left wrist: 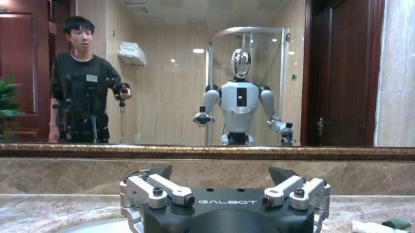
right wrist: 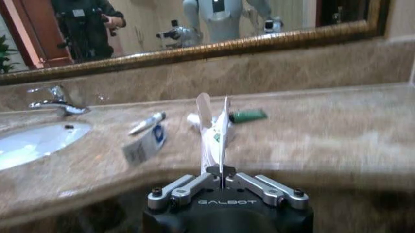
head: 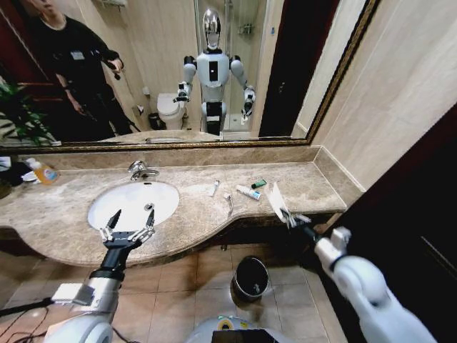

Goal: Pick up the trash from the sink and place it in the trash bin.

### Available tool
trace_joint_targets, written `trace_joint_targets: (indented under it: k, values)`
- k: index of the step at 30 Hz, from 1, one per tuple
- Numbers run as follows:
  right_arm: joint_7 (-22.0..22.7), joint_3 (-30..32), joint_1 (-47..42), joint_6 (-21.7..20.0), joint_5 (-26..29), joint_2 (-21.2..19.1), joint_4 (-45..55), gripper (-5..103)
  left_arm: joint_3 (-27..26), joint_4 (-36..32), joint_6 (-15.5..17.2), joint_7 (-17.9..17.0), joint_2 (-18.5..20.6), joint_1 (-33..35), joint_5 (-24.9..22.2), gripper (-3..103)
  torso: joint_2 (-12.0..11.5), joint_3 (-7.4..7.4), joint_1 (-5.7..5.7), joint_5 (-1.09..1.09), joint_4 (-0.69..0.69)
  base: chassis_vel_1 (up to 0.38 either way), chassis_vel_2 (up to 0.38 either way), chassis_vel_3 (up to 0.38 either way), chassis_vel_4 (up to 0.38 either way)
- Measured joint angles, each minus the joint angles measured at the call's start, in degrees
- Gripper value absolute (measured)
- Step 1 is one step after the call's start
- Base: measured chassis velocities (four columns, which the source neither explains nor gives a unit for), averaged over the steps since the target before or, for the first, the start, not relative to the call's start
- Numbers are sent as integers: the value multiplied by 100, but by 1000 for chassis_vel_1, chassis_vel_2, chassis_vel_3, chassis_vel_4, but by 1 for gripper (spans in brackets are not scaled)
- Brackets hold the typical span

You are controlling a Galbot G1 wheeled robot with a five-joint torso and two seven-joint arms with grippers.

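White folded wrapper (right wrist: pixel 214 131) stood pinched in the closed right gripper (right wrist: pixel 222 180), lifted off the table (head: pixel 300 187) for binning; left gripper (head: pixel 128 221) waited wide open over the white oval sink (head: pixel 133 203).

Bathroom: white sink (head: pixel 123 207) with chrome tap (head: pixel 140 170) in marble counter (head: pixel 300 187) mid-frame, framed mirror (head: pixel 235 143) above reflecting toilet (head: pixel 170 111) and glass shower.

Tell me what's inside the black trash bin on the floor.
The trash bin looks dark inside, with no litter visible; its bottom is in shadow. The white wrapper sits pinched in the right claw, by the counter edge.
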Motion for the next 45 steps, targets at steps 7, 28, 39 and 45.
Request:
trace_joint_targets:
  k: [7, 28, 39, 45]
  values:
    - [-479, -178, -457, 520, -733, 688, -521, 0, 0, 0, 0, 0, 0, 0, 0, 100, -1, 1, 0, 0, 0, 0, 0, 0, 0]
    - [-530, -368, 1490, 939, -2501, 1656, -4480, 0, 0, 0, 0, 0, 0, 0, 0, 100, -1, 1, 1, 1, 0, 0, 0, 0, 0]
    - [-554, -314, 1959, 1088, -2628, 1920, -5498, 0, 0, 0, 0, 0, 0, 0, 0, 100, -1, 1, 2, 1, 0, 0, 0, 0, 0]
    - [-507, -312, 2093, 1165, -2699, 1962, -5735, 0, 0, 0, 0, 0, 0, 0, 0, 100, -1, 1, 2, 1, 0, 0, 0, 0, 0]
